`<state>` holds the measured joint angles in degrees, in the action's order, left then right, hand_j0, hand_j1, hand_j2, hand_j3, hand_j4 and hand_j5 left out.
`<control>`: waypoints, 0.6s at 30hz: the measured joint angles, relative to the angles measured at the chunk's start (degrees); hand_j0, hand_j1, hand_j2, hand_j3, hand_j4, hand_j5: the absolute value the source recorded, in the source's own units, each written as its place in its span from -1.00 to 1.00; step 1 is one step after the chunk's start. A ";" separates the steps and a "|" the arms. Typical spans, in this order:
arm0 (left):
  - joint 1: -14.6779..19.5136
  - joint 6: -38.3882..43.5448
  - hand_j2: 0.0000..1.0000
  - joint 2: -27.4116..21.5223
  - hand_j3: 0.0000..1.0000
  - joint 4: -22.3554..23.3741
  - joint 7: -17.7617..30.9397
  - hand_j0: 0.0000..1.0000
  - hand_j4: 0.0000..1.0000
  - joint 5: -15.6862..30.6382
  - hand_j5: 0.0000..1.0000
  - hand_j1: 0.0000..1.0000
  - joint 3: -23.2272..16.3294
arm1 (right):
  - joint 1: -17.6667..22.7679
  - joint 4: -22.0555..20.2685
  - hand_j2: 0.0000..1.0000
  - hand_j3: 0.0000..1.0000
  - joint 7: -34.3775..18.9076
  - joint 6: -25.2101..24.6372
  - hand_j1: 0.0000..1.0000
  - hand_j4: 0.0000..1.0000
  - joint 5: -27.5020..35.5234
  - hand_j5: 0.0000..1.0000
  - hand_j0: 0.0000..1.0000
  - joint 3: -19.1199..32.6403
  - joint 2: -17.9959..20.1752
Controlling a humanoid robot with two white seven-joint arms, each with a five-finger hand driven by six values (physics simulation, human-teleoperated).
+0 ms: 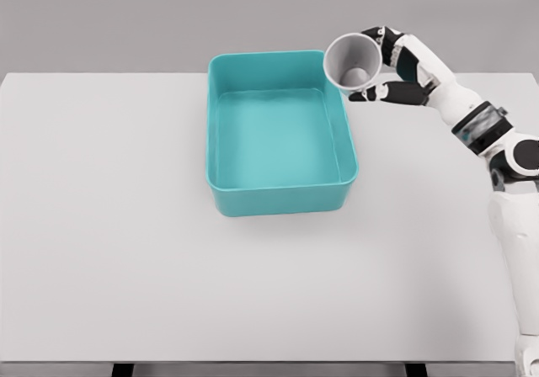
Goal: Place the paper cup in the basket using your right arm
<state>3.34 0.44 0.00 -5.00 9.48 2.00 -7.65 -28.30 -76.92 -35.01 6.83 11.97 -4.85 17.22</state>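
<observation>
A grey paper cup (353, 61) is held in the air, tipped so its open mouth faces the camera and leans toward the basket. My right hand (381, 66) is shut on the cup, with fingers (383, 93) curled around its far side. The cup hangs over the back right corner of the teal basket (221, 193), which is a rectangular tub lying on the white table. The right arm comes in from the right edge and reaches up and left. The left arm does not show.
The white table (109, 251) spreads wide around the basket, and its front edge runs along the bottom of the picture. A plain grey wall stands behind the table.
</observation>
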 measured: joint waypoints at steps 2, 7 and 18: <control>0.00 0.00 1.00 0.00 1.00 0.00 0.00 1.00 1.00 0.00 1.00 1.00 0.00 | -0.18 -0.25 0.14 0.14 0.00 0.02 0.14 0.14 -0.76 0.14 0.14 -0.65 -0.16; 0.00 0.00 1.00 0.00 1.00 0.00 0.00 1.00 1.00 0.00 1.00 1.00 0.00 | -0.26 -0.96 0.14 0.14 0.00 0.04 0.14 0.14 -3.06 0.14 0.14 -1.55 -0.74; 0.00 0.00 1.00 0.00 1.00 0.00 0.00 1.00 1.00 0.00 1.00 1.00 0.00 | -0.53 -3.55 0.14 0.14 0.00 0.17 0.14 0.14 -6.60 0.14 0.14 -4.19 -1.16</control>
<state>3.34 0.44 0.00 -5.00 9.48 1.99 -7.65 -28.83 -80.47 -35.02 7.00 5.37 -9.04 16.06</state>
